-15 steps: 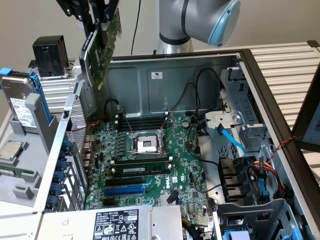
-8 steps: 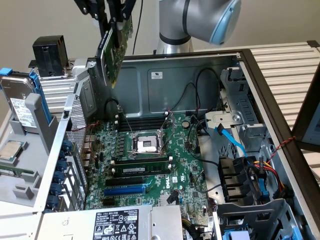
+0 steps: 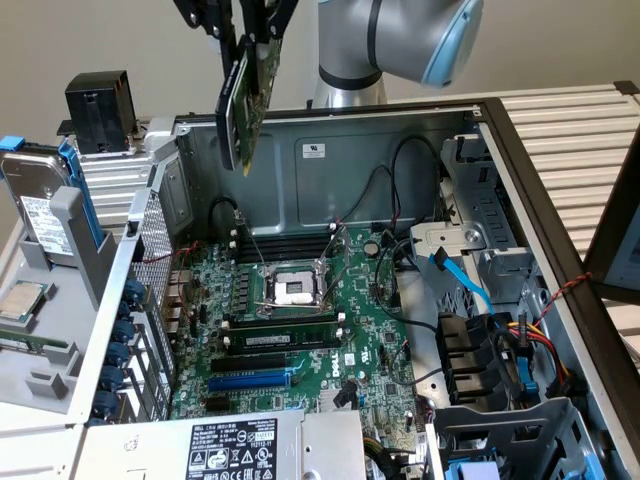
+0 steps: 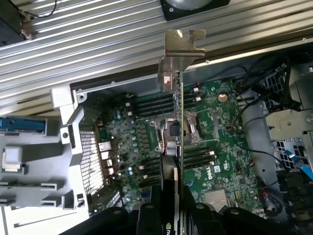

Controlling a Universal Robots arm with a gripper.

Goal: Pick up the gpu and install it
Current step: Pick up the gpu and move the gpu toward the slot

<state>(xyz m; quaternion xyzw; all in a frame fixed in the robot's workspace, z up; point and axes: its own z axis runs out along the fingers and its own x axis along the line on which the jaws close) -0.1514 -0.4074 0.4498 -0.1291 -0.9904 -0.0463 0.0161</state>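
Gripper (image 3: 250, 45) is clamped on the gpu (image 3: 243, 105) — card on edge, slightly tilted, in the air at 11 o'clock of the exterior view, over the rim of the open case (image 3: 400, 150). CPU socket (image 3: 296, 290) lies toward 5 o'clock from the card. Wrist view: card edge-on over the motherboard (image 4: 215, 132), silver bracket (image 4: 182, 49) at its far end — not seated.

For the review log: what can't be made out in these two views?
Exterior view: the gripper holding the gpu is cut off by the top edge.
Wrist view: the gpu is edge-on, so its faces are hidden, and it covers part of the CPU socket.
Exterior view: print on the power supply label is too small to read.
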